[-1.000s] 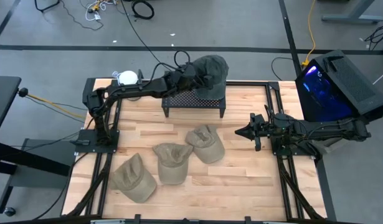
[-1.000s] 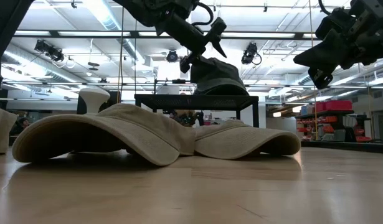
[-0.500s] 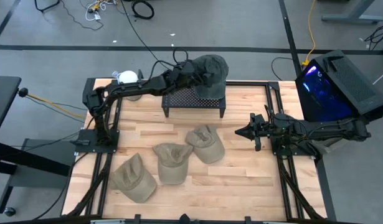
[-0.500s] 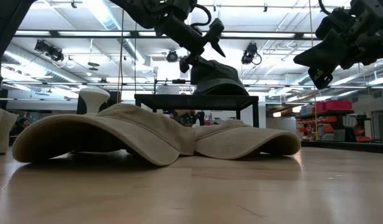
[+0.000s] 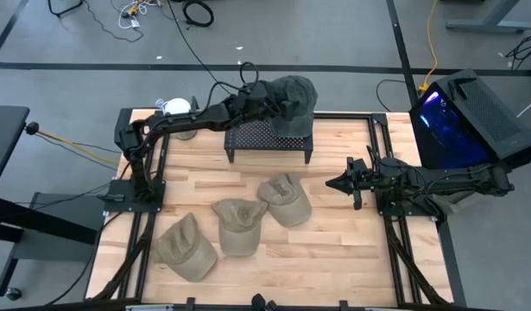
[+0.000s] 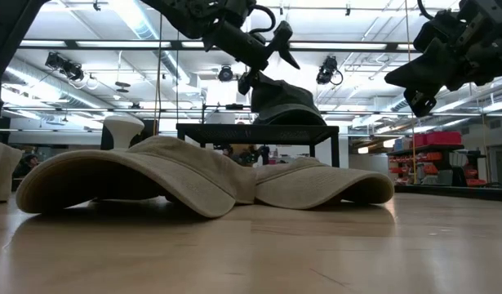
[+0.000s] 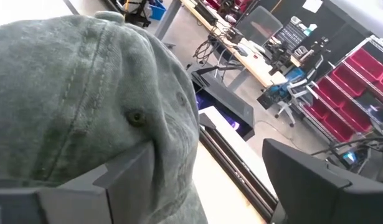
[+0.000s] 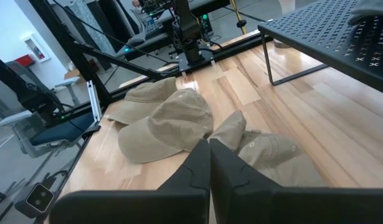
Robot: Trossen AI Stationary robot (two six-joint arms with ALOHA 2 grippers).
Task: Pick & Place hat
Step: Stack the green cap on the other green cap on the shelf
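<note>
Green hat (image 5: 293, 99) at perforated stand's (image 5: 258, 136) back edge

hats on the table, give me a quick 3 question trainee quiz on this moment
1. How many tan hats lie on the wooden table?
2. True or false: the dark green hat sits on the black perforated stand.
3. Which gripper is at the green hat: A left gripper, B right gripper?

Key: 1. Three. 2. True. 3. A; its fingers are open, and the right one waits, shut, above the table.
</note>
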